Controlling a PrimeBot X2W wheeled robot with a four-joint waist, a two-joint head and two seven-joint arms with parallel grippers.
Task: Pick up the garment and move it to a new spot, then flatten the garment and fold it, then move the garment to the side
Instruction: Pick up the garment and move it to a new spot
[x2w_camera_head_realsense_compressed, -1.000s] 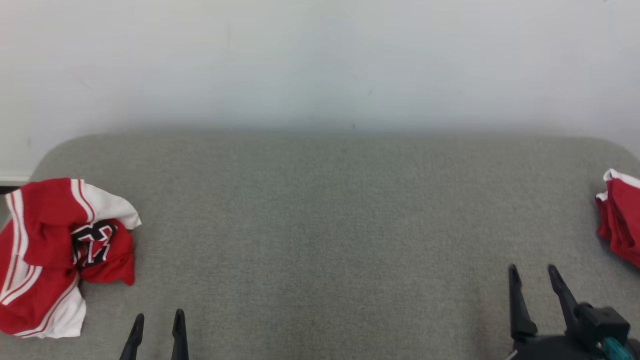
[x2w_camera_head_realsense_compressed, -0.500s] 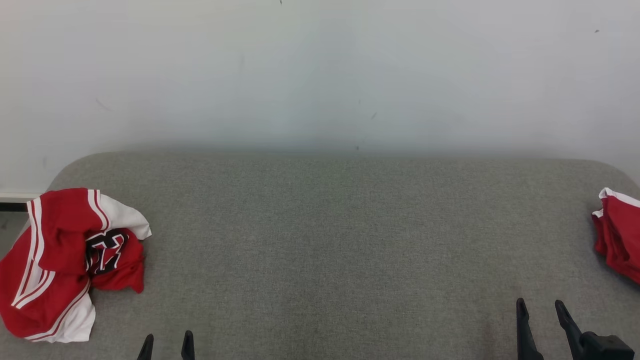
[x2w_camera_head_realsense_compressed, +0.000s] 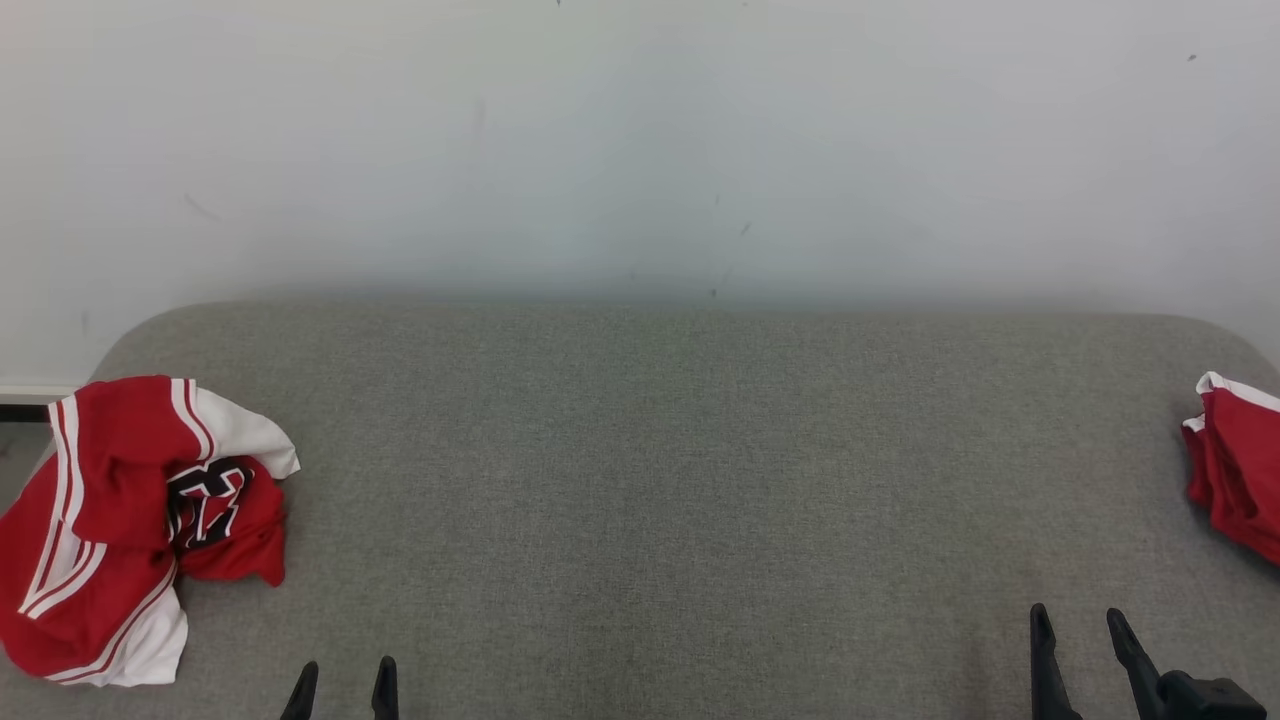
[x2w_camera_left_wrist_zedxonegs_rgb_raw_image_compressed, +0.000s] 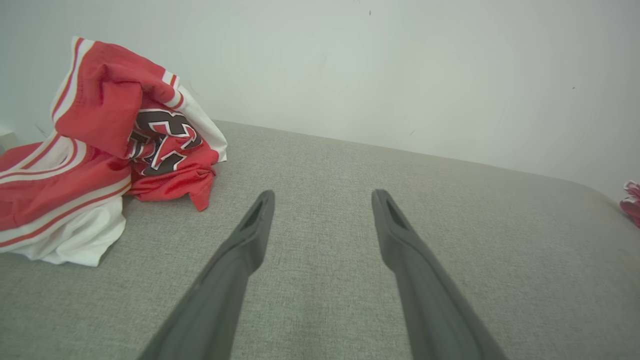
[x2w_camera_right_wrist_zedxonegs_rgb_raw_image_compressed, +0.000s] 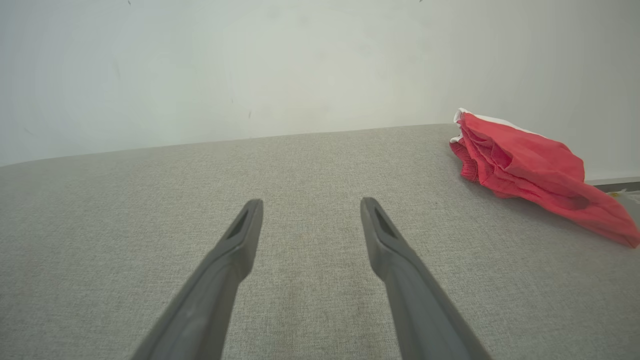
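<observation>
The garment (x2w_camera_head_realsense_compressed: 130, 520) is a crumpled red and white jersey with a dark number print, heaped at the left end of the grey padded table (x2w_camera_head_realsense_compressed: 660, 480). In the left wrist view the garment (x2w_camera_left_wrist_zedxonegs_rgb_raw_image_compressed: 100, 145) lies left of and beyond my fingers. My left gripper (x2w_camera_head_realsense_compressed: 346, 672) is open and empty at the bottom edge, to the right of the heap and apart from it; in its own view the left gripper (x2w_camera_left_wrist_zedxonegs_rgb_raw_image_compressed: 324, 195) hovers over bare cloth. My right gripper (x2w_camera_head_realsense_compressed: 1077, 615) is open and empty at the lower right, and in its own view the right gripper (x2w_camera_right_wrist_zedxonegs_rgb_raw_image_compressed: 311, 202) also hovers over bare cloth.
A second red garment (x2w_camera_head_realsense_compressed: 1235, 480) with white trim lies bunched at the table's right end, also in the right wrist view (x2w_camera_right_wrist_zedxonegs_rgb_raw_image_compressed: 530, 170). A white wall (x2w_camera_head_realsense_compressed: 640, 150) stands right behind the table. The table's corners are rounded.
The head camera has tilted up, so everything sits lower in its picture. The right gripper has also drawn back toward the near edge. Both grippers stay open.
</observation>
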